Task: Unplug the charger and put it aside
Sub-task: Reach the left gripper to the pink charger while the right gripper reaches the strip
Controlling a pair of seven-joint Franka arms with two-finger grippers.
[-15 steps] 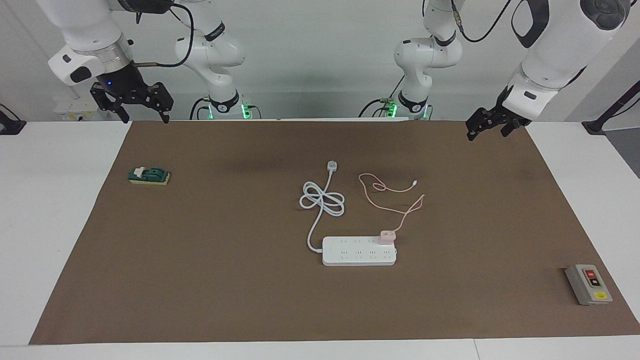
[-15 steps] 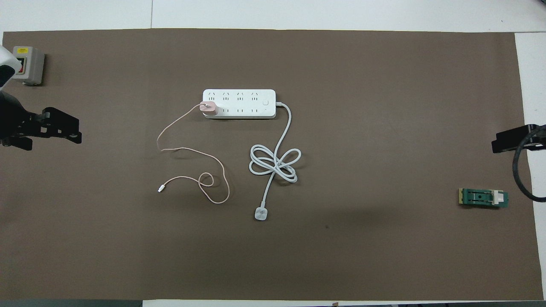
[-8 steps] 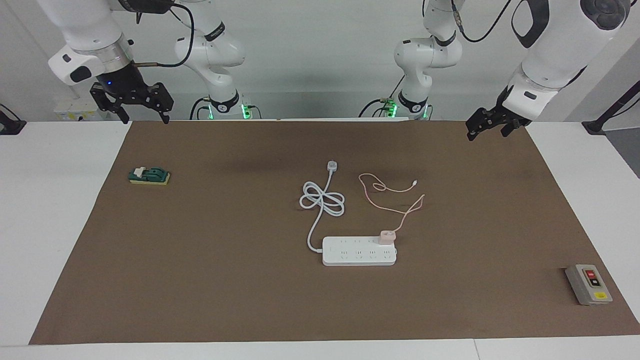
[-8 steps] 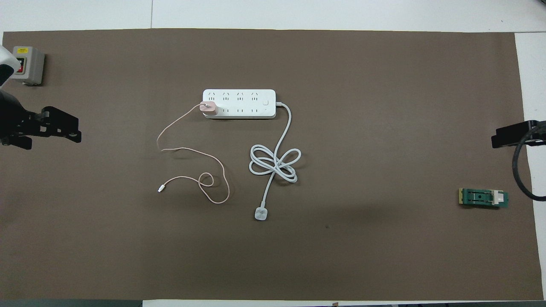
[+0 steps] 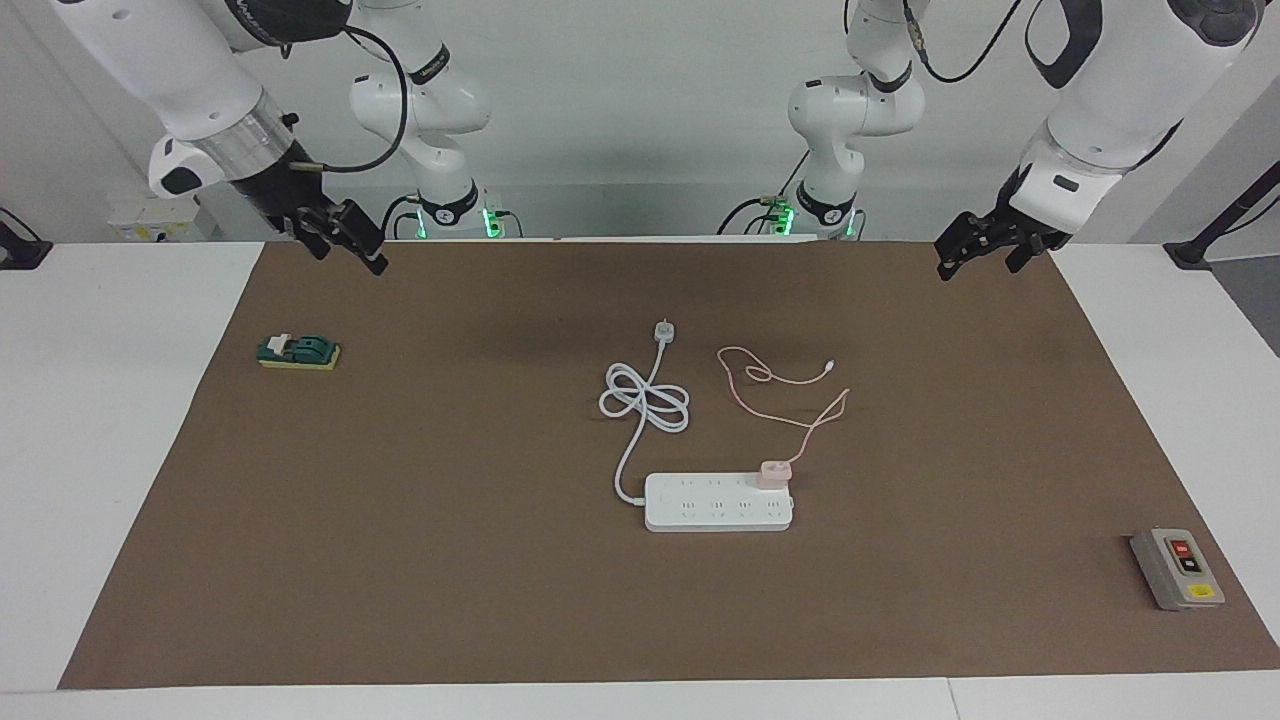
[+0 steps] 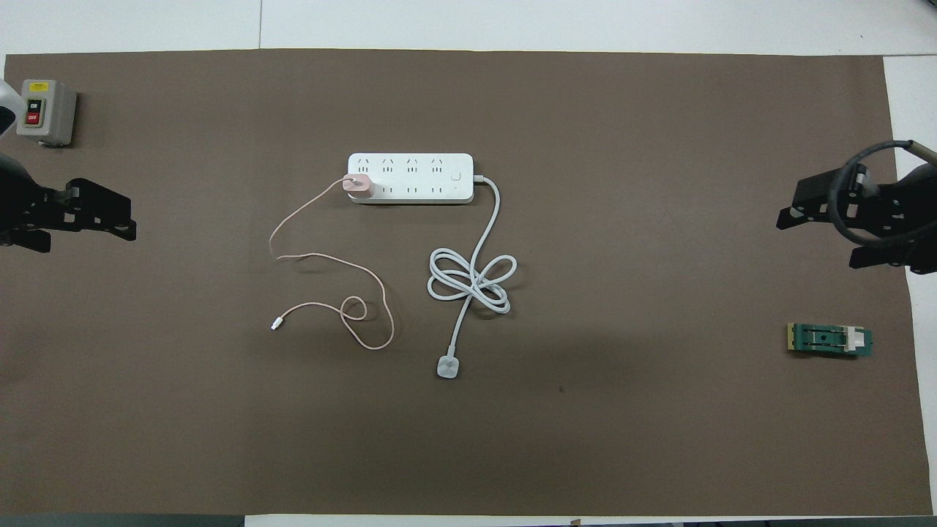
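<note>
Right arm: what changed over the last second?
The right claw swung inward over the mat's edge, toward the table's middle, holding nothing. The left claw barely shifted. The charger remains plugged into the power strip; nothing else moved.

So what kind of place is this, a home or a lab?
Most likely a robotics lab: two white arms stand at a table covered by a brown mat, with test items laid out, a power strip and a grey switch box.
</note>
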